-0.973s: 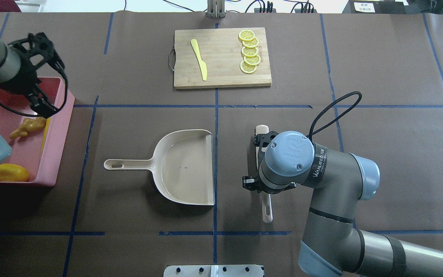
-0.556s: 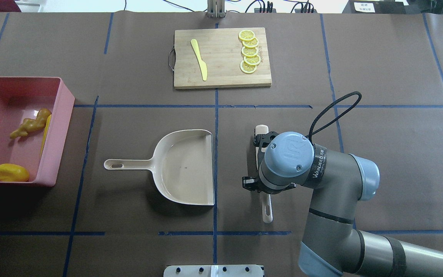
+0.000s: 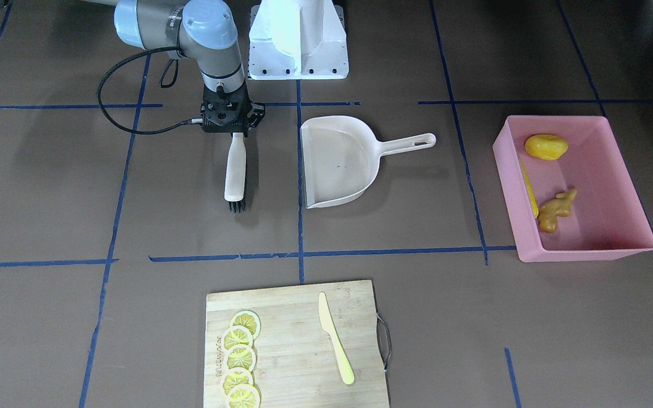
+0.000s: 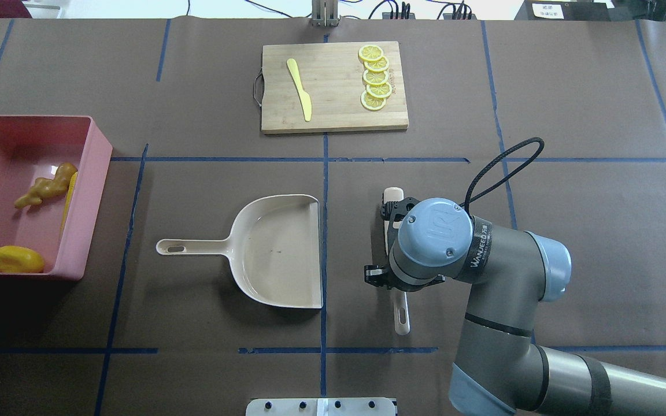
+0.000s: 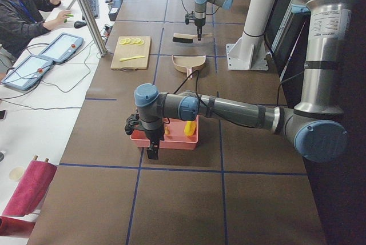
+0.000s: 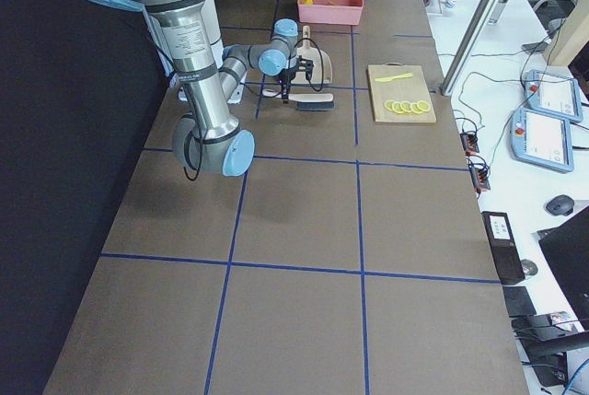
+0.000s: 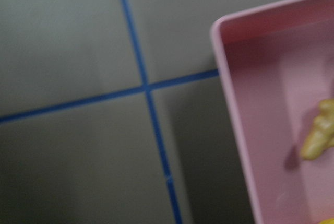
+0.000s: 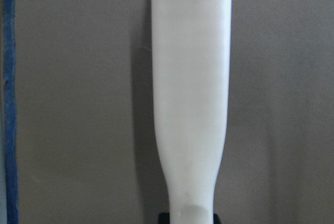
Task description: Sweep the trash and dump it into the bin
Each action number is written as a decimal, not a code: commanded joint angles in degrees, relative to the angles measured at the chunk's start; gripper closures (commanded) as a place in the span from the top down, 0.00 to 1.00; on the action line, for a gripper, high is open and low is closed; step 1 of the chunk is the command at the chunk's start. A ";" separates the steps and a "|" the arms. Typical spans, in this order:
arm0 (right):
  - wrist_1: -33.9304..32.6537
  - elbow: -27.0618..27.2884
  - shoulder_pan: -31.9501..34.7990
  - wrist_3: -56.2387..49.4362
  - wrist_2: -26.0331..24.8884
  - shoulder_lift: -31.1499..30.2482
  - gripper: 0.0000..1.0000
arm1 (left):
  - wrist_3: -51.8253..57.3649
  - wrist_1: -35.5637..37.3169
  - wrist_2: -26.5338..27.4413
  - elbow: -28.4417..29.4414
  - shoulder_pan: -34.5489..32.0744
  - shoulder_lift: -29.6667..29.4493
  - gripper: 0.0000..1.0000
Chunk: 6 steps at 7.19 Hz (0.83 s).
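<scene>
Pink plastic bin at the robot's left end of the surface, flat on its base, already holding all the trash. Corn cob lying along the inner wall nearest the dustpan, ginger root just beside, perhaps touching, potato-like lump alone in the corner nearest the robot. No trash seen outside the bin; sweep and dump judged done. Handling, by guess: toy foods probably light moulded plastic, hard, smooth-skinned. Cob and lump apt to roll, ginger knobs apt to snag; better pushed with bristles than pinched. Bin likely light, thin-walled, fairly stiff, liable to slide on the brown covering if nudged; best taken by pinching across the rim of a long wall. Beige dustpan empty, flat, mouth toward the brush, handle toward the bin; that handle the obvious hold. Brush flat on the surface, bristles pointing down at the table, slim waist of the white handle the place to grip. Right claw low over that handle end, fingers closed on it from either side, clamping rather than released, though partly hidden under the wrist. Left claw hanging off the bin's outer side, seen only small from the side camera; cannot tell whether spread or clenched. Cutting board with lemon slices and knife on the far side, no part of the job.
</scene>
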 commanded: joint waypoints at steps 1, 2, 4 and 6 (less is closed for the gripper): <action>0.00 -0.05 0.06 -0.12 -0.33 0.06 0.00 | 9.10 0.12 -2.35 0.76 -4.47 2.34 1.00; 0.00 0.04 0.06 -0.12 -0.42 0.06 0.00 | 10.56 0.04 -7.42 1.38 -8.25 3.65 1.00; -0.09 0.04 0.58 -0.21 -0.42 0.06 0.00 | 10.75 -0.48 -10.28 0.77 -9.78 6.12 1.00; 0.00 0.21 1.98 -0.64 -0.16 0.06 0.00 | 10.58 -0.57 -9.76 1.56 -9.69 6.13 1.00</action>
